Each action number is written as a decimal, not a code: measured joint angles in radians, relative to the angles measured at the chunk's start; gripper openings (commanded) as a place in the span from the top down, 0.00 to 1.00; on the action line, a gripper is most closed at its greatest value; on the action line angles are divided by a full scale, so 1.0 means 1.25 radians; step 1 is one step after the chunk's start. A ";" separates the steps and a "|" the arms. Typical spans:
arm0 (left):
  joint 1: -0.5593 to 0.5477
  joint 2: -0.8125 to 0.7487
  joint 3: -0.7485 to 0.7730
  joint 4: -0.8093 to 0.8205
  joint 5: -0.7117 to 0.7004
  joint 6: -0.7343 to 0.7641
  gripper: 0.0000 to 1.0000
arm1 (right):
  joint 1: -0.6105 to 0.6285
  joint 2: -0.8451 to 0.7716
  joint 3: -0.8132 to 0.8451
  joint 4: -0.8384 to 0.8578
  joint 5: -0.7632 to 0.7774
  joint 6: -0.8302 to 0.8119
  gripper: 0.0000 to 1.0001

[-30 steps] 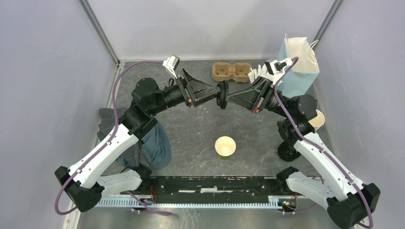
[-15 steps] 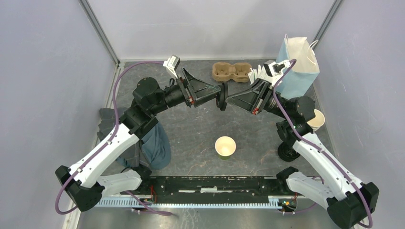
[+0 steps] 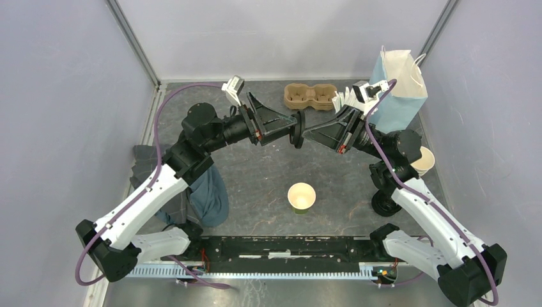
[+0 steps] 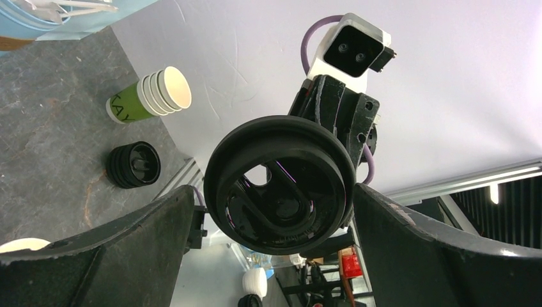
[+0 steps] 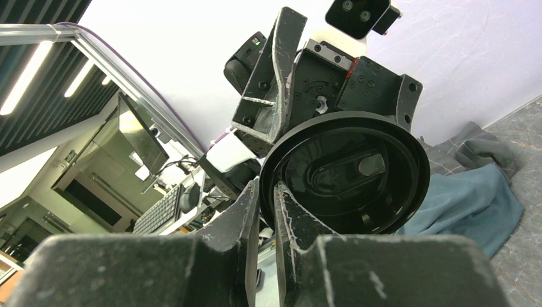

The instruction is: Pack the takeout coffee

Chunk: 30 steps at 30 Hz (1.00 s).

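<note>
A round black plastic lid [image 3: 298,130] hangs on edge in mid-air between my two grippers. My right gripper [image 3: 306,133] is shut on its rim; the right wrist view shows the rim pinched between the fingers, with the lid [image 5: 348,173] above them. My left gripper [image 3: 293,126] is open, one finger on each side of the lid [image 4: 281,185] with gaps to it. A small cup [image 3: 301,196] with cream inside stands open on the table, nearer than the lid. No lidded cup shows. The blue bag [image 3: 399,89] stands at the far right.
A cardboard cup carrier [image 3: 310,96] lies at the back. A light-blue cup of white sticks [image 3: 342,99] stands beside it. A stack of green cups [image 4: 150,96] and a stack of black lids [image 4: 133,164] sit at the right. A blue-grey cloth [image 3: 208,195] lies at the left.
My left arm has shifted slightly right, closing in on the lid. My right gripper held still with the lid.
</note>
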 measured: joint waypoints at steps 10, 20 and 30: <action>0.000 0.016 0.004 -0.001 0.019 -0.001 0.05 | 0.000 0.006 -0.002 0.002 -0.001 0.000 0.83; 0.000 0.035 0.018 -0.013 0.021 -0.003 0.24 | 0.000 0.007 -0.019 0.003 -0.003 -0.001 0.84; 0.000 0.037 0.032 -0.057 0.019 -0.003 0.33 | 0.000 0.006 -0.024 -0.002 -0.006 -0.008 0.67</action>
